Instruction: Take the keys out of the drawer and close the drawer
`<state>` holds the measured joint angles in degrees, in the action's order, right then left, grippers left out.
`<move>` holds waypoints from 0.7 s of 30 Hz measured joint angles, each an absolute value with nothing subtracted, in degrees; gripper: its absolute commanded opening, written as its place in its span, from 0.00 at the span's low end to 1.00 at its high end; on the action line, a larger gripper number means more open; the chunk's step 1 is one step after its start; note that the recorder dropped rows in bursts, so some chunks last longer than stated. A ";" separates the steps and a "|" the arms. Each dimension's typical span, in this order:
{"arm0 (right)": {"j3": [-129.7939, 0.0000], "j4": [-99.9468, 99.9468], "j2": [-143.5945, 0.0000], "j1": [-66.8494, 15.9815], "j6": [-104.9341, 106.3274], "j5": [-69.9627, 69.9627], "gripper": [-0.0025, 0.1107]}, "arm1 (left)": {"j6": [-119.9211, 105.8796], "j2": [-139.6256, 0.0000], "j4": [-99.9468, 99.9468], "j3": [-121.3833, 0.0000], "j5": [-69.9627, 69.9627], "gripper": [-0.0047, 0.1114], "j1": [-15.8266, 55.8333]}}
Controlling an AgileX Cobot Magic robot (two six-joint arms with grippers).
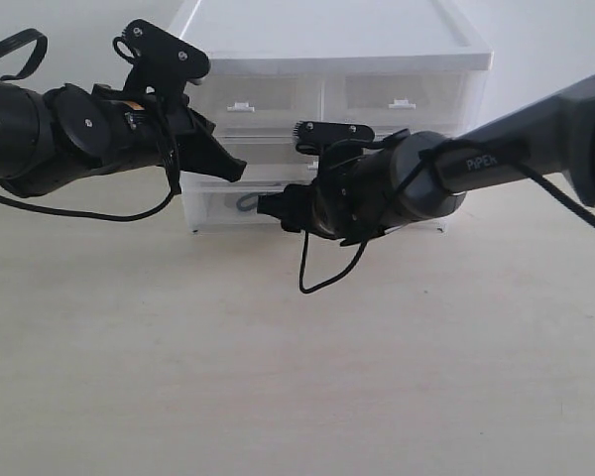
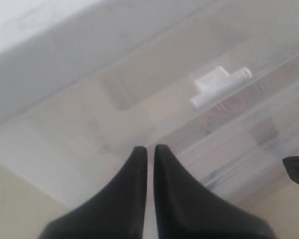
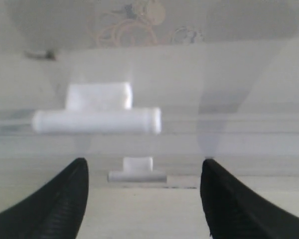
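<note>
From outside, we see the keys (image 1: pixel 246 202) inside the drawer (image 1: pixel 218 213), lowest tier, with the right gripper (image 1: pixel 273 208) at its front. Left wrist: the left gripper (image 2: pixel 150 149) is clenched and empty. Right wrist: the jaws are spread, with the tab handle (image 3: pixel 97 119) just ahead. We judge the opening step comes next: pinch it and pull.

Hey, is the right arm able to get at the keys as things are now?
Probably not yet. The keys show only through the translucent front of the drawer, which looks shut; the right gripper, open, faces its tab handle.
</note>
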<state>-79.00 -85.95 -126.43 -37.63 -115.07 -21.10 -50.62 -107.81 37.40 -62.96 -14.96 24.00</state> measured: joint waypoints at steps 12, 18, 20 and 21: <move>-79.00 -87.22 -127.53 -37.55 -113.05 -20.72 0.38 | -50.62 -107.81 37.40 -62.96 -14.96 0.08 23.91; -78.90 -88.05 -127.53 -37.55 -112.92 -20.06 0.48 | -50.62 -107.81 37.40 -62.96 -14.96 0.08 23.91; -78.90 -88.16 -127.53 -37.55 -112.92 -19.96 0.47 | -50.62 -107.81 37.40 -62.96 -14.96 0.08 23.91; -78.90 -88.16 -127.53 -37.55 -112.92 -19.96 0.47 | -50.62 -107.81 37.40 -62.96 -14.96 0.08 23.91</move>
